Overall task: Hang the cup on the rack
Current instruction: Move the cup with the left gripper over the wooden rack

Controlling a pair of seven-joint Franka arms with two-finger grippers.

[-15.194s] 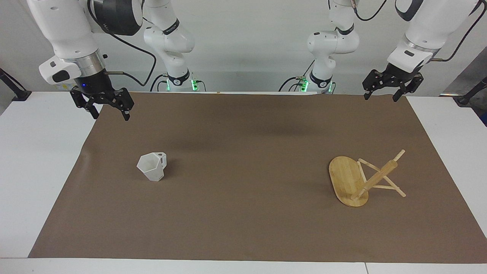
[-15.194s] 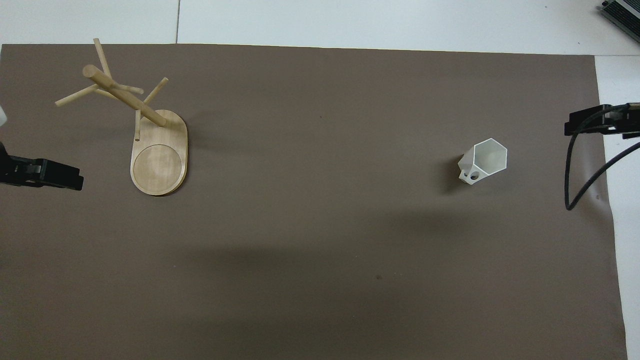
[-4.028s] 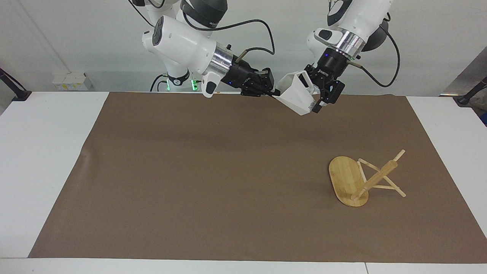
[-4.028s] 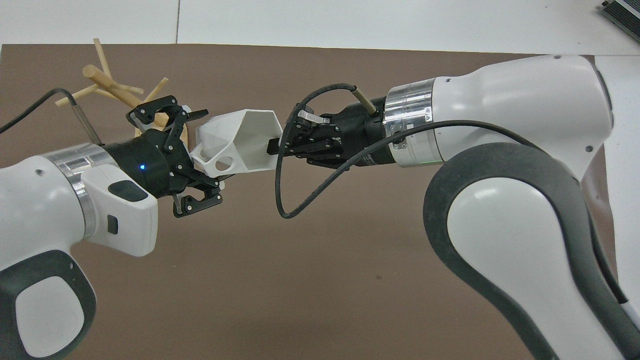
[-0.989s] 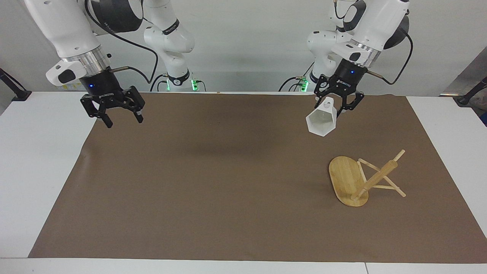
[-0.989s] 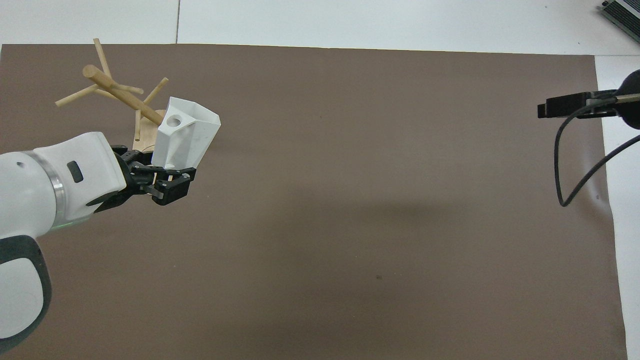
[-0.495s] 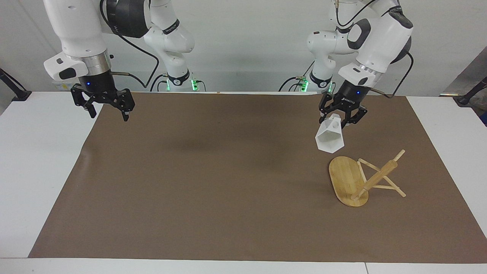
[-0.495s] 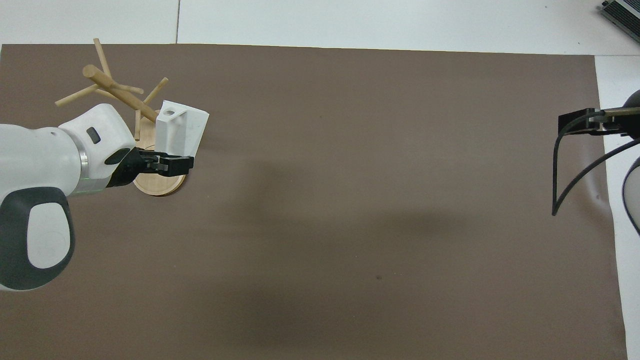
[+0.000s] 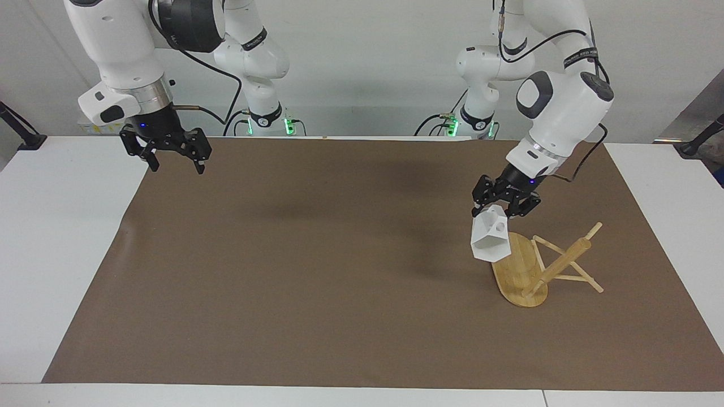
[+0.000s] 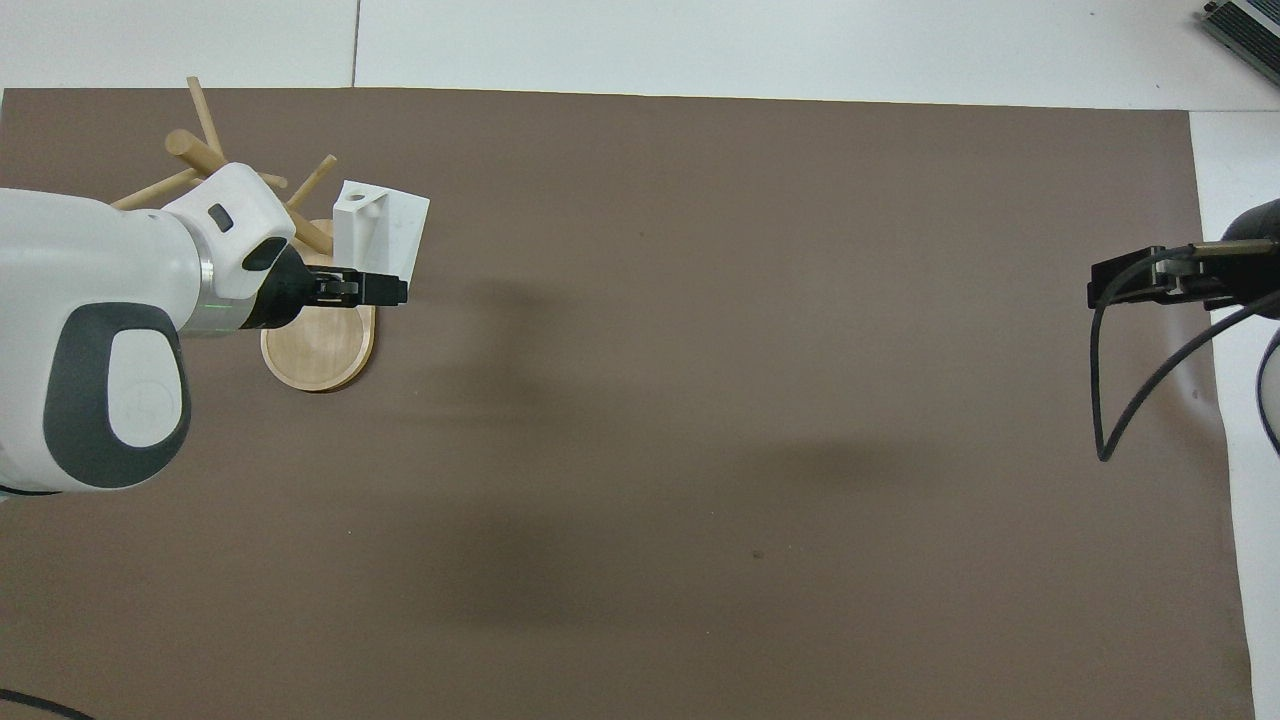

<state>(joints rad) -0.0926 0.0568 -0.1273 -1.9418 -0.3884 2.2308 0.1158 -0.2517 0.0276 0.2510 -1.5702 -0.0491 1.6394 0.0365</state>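
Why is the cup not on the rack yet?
It is in the air. The left gripper holds the cup tipped over the rack, no peg through its handle.

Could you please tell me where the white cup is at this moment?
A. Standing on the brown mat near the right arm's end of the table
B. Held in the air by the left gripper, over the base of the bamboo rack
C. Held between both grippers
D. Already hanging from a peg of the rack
B: the left gripper is shut on the cup, mouth sideways over the rack base, on no peg.
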